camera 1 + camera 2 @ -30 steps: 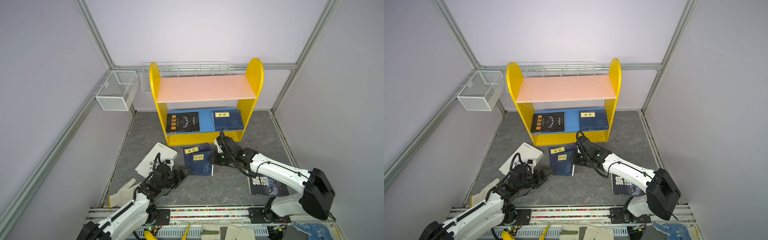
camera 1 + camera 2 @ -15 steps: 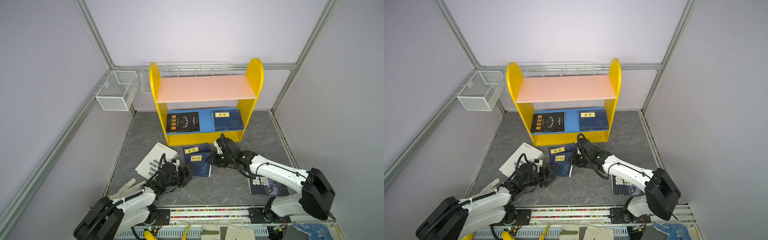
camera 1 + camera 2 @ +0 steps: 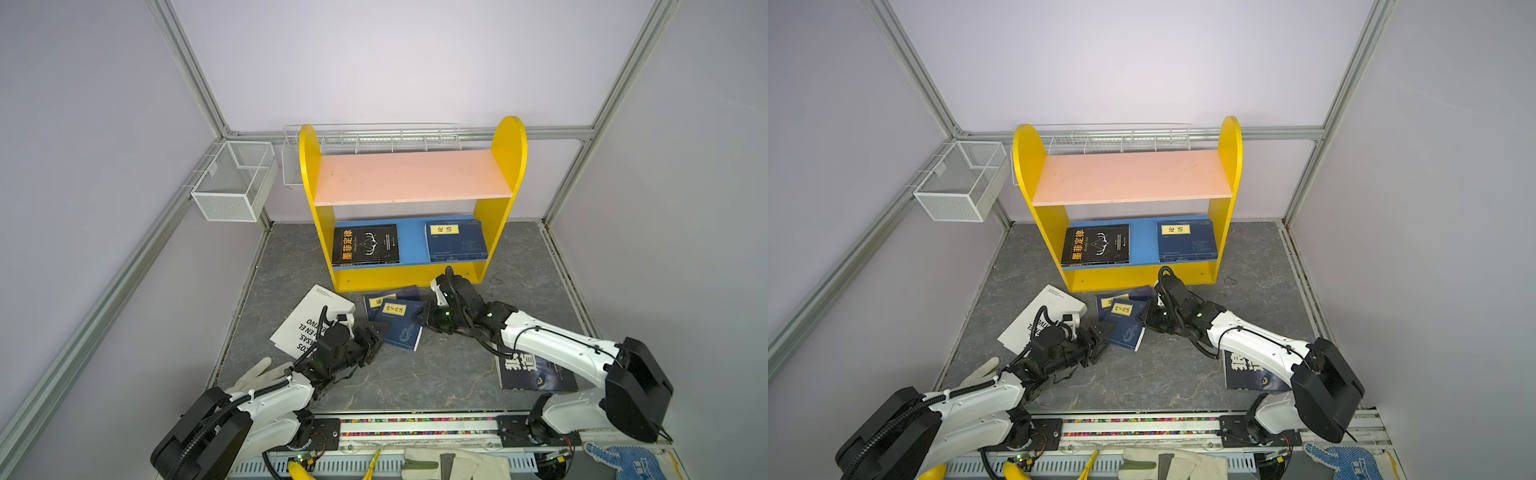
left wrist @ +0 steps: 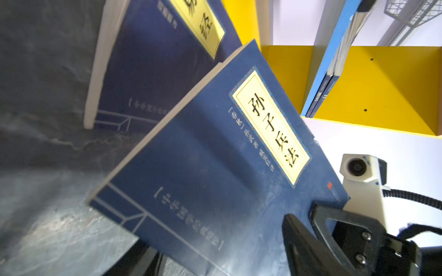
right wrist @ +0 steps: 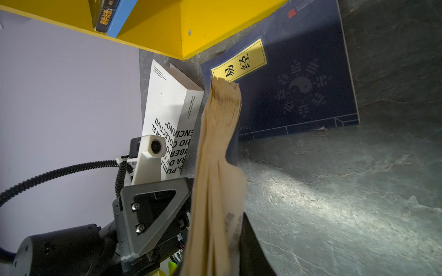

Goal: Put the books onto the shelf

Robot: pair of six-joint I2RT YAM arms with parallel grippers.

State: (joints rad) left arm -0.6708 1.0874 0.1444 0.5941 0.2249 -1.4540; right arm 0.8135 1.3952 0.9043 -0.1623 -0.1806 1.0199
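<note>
Left arm (image 3: 274, 399) lay low and reached from the lower left toward frame centre. Left gripper (image 3: 376, 334) had its jaws parted at the lower-left corner of the navy book (image 3: 401, 330). Right arm (image 3: 552, 345) stretched leftward from the lower right, elbow low. Right gripper (image 3: 420, 318) was clamped on that book's right edge.

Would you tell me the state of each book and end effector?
Top navy book: tilted, edge raised
Right end effector: shut on it
Left end effector: open at that book's corner
Lower navy book: flat on floor
White book: flat on floor
Wolf-eye book: flat on floor
Black book: on shelf
Shelved navy book: flat
</note>
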